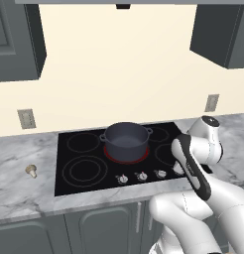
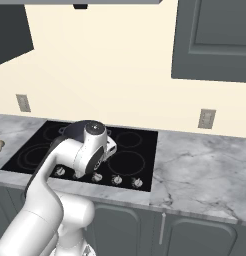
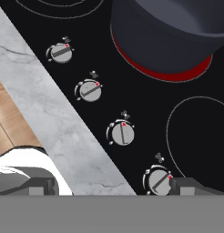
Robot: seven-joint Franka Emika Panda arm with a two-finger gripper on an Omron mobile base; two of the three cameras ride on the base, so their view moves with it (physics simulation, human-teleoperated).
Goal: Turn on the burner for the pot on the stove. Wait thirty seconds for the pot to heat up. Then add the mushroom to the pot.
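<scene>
Mushroom [image 1: 31, 170] placement: it lies on the grey marble counter [image 1: 25, 186] at far left, well apart from the left edge of the stove [image 1: 84, 183], and it also shows at the left margin of the right base view. Moving right, the stove presents a large double-ring circle at front left and a smaller ring behind it. At the centre of the cooktop stands the pot [image 1: 125, 141], upright, its two loop handles pointing left and right; the burner [image 1: 111, 155] beneath it glows red around the pot's base. Along the front edge of the stove runs the row of silver knobs [image 1: 141, 175], each with a small red mark as seen from the hand view. Further right, the white arm bends over the front right part of the cooktop. The gripper [image 3: 111, 184] hangs above the knob row and the front counter strip, its fingers spread wide apart and holding nothing; one fingertip [image 3: 191, 185] sits just beside the nearest knob [image 3: 158, 180].
</scene>
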